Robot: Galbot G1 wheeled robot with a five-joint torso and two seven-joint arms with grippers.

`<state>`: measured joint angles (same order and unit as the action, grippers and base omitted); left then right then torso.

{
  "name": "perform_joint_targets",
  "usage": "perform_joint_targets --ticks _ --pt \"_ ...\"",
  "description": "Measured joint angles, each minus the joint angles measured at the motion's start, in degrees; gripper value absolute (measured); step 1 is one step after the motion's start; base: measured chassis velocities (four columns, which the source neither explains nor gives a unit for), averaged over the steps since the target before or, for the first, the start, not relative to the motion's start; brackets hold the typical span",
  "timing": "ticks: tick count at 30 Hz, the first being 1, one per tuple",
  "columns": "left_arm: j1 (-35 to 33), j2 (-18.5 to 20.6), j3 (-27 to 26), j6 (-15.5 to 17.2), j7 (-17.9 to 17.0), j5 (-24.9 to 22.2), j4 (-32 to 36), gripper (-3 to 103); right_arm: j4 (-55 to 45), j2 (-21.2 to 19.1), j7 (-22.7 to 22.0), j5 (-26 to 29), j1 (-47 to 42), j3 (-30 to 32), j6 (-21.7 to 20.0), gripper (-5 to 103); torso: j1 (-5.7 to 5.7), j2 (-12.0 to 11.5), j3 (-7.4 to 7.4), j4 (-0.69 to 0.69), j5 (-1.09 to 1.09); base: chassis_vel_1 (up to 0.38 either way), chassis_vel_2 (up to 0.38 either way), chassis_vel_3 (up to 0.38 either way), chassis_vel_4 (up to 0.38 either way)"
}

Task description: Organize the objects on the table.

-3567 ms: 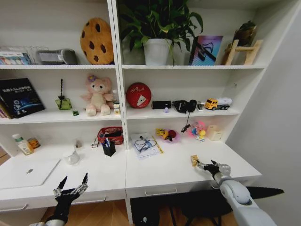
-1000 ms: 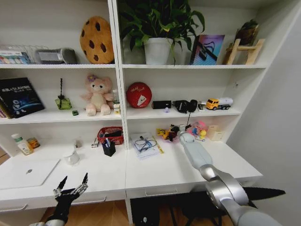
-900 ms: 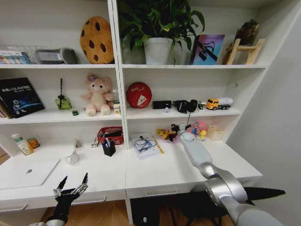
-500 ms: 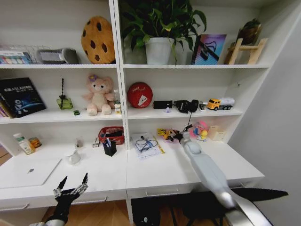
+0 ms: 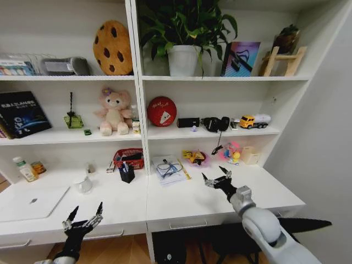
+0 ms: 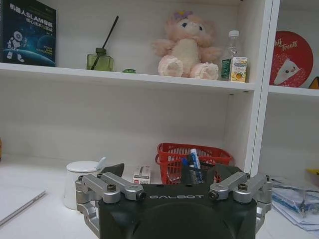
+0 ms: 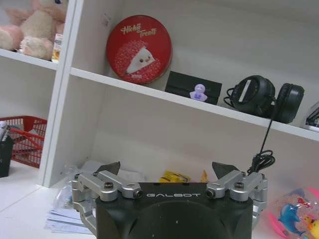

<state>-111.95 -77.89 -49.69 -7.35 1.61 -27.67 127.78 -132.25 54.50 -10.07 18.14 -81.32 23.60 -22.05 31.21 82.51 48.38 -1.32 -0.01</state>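
Right gripper (image 5: 216, 177) hovers over the table (image 5: 192, 201), jaws spread and empty (lined up toward the clutter); left gripper (image 5: 83, 214) parked low, released.

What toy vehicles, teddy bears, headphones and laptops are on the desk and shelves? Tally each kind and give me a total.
Toy vehicles: 2 (green toy car, yellow truck)
Teddy bear: 1
Headphones: 1
Laptop: 1
Total: 5
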Motion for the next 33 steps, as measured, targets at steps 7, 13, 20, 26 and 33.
perform_joint_targets --ticks 7,13,20,26,33 --pt "0.00 0.00 0.00 0.00 0.00 0.00 0.00 100 -1.77 1.36 -0.30 -5.38 -3.84 -0.54 0.67 100 0.01 0.00 0.00 -0.04 -0.01 0.112 0.117 -0.125 -0.135" --pt "0.00 0.00 0.00 0.00 -0.02 0.00 0.00 100 -1.57 3.29 1.10 -7.95 -4.12 -2.13 0.97 100 0.02 -0.02 0.01 0.00 0.01 0.225 0.212 -0.199 -0.210" --pt "0.00 0.00 -0.01 0.00 -0.01 0.00 0.00 100 -0.73 2.82 2.65 -9.34 -4.60 -2.77 1.82 100 0.01 -0.02 0.01 -0.01 0.08 0.287 0.273 -0.291 -0.278" --pt "0.00 0.00 -0.01 0.00 -0.02 0.00 0.00 100 0.11 2.59 2.84 -9.51 -3.97 -3.21 1.64 100 0.02 -0.02 0.01 0.00 0.03 0.346 0.340 -0.344 -0.346" --pt "0.01 0.00 -0.01 0.00 -0.02 0.00 0.00 100 1.08 2.50 2.81 -9.83 -3.34 -4.06 1.15 100 0.01 -0.01 0.00 -0.04 -0.04 0.365 0.379 -0.374 -0.368"
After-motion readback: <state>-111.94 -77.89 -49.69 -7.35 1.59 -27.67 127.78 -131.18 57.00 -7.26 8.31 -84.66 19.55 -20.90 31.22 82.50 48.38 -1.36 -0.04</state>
